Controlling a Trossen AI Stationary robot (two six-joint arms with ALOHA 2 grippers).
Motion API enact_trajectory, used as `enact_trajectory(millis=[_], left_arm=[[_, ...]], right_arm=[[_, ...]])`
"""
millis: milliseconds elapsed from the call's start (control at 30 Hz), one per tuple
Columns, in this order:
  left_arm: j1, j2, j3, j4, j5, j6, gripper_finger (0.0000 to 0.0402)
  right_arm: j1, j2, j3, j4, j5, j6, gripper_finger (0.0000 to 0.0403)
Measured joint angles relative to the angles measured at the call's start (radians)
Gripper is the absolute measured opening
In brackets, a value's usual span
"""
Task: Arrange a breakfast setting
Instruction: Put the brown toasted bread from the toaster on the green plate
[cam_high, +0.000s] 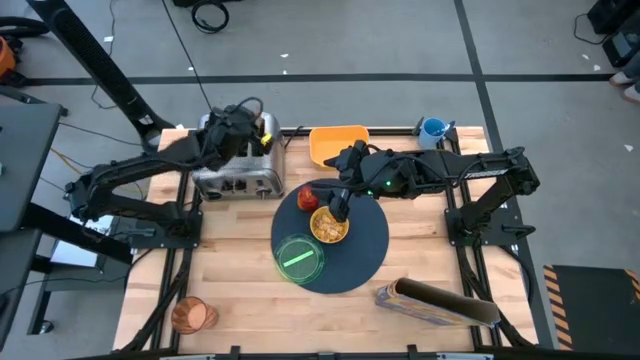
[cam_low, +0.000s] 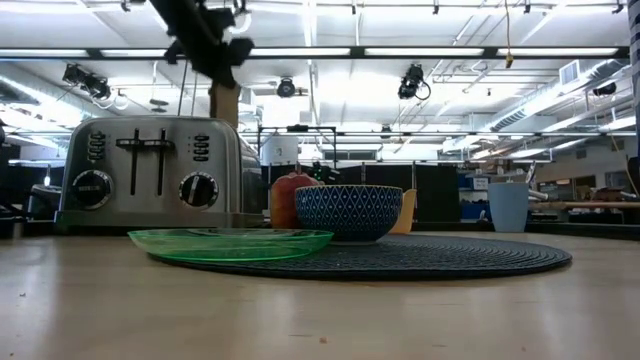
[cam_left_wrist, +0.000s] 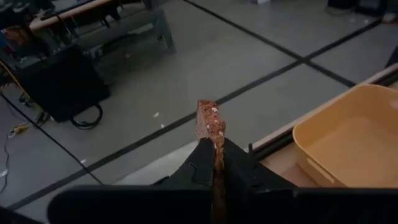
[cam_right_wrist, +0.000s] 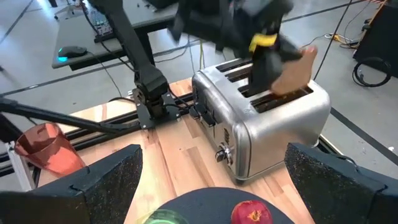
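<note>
One toast slice pinched in the closed left gripper just above the silver toaster, right gripper spread wide, holding nothing, over the cereal bowl on the round mat.

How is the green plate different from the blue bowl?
The green plate is flat, see-through and has no food on it; the blue bowl is deep, patterned and holds cereal. The plate hangs over the mat's edge; the bowl sits nearer the middle. Both are round and rest on the mat.

Bright, even overhead strip lighting; motion-blurred left arm.
</note>
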Motion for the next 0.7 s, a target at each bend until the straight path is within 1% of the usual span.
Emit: enact_trajectory(millis=[100,200,267,367,433,500,600,700], left_arm=[[0.0,0.0,0.124,-0.149,0.028,-0.012,0.0021],[0.0,-0.001,0.232,-0.28,0.09,-0.037,0.0018],[0.0,-0.001,0.293,-0.345,0.162,-0.049,0.0017],[0.0,-0.003,0.363,-0.419,0.323,-0.048,0.0018],[-0.003,-0.008,0.387,-0.442,0.443,-0.041,0.002],[-0.023,-0.013,0.39,-0.441,0.537,-0.037,0.002],[-0.072,-0.019,0.387,-0.456,0.612,-0.016,0.0018],[-0.147,-0.02,0.388,-0.456,0.657,-0.014,0.0018]], right_arm=[[0.01,0.0,0.0,-0.01,0.0,-0.001,0.0395],[0.013,-0.001,0.0,-0.017,0.001,-0.002,0.0395],[0.013,-0.001,0.0,-0.018,0.0,-0.002,0.0395],[0.02,-0.001,0.0,-0.02,0.002,-0.01,0.0395],[0.032,-0.001,0.0,-0.021,0.011,-0.031,0.0395],[0.046,-0.001,0.0,-0.032,0.024,-0.049,0.0395],[0.069,-0.001,0.0,-0.055,0.057,-0.054,0.0395],[0.099,-0.001,0.0,-0.072,0.092,-0.053,0.0395]])
